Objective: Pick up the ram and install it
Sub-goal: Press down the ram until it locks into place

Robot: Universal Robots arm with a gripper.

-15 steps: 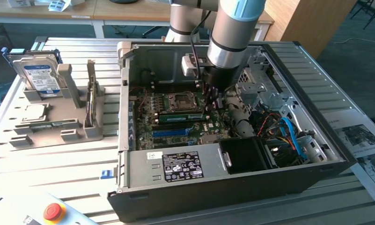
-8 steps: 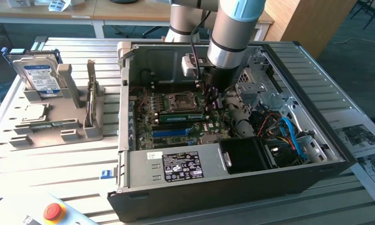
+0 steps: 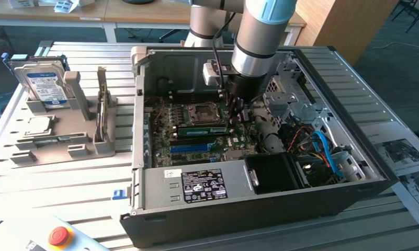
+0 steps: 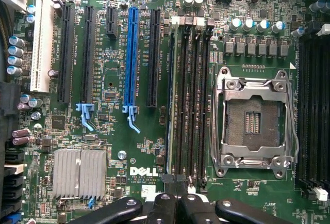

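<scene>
the grey-and-blue robot arm [image 3: 255,36] reached straight down into the open black computer case [image 3: 265,209], its black gripper [image 3: 237,107] closed, fingers together and empty, just above the green motherboard [image 4: 129,157]. the long green ram stick [image 3: 202,130] sat in a slot beside the square metal cpu socket [image 4: 255,123].

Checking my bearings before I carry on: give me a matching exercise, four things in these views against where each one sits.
Things:
1 ram
2 hard drive
3 red button
4 CPU socket

Places:
A upright in the grey holder, outside the case
B framed in silver metal on the motherboard
C between the CPU socket and the blue slot
D in front of the case, at the exterior view's lower left

Pairs: 1-C; 2-A; 3-D; 4-B
</scene>
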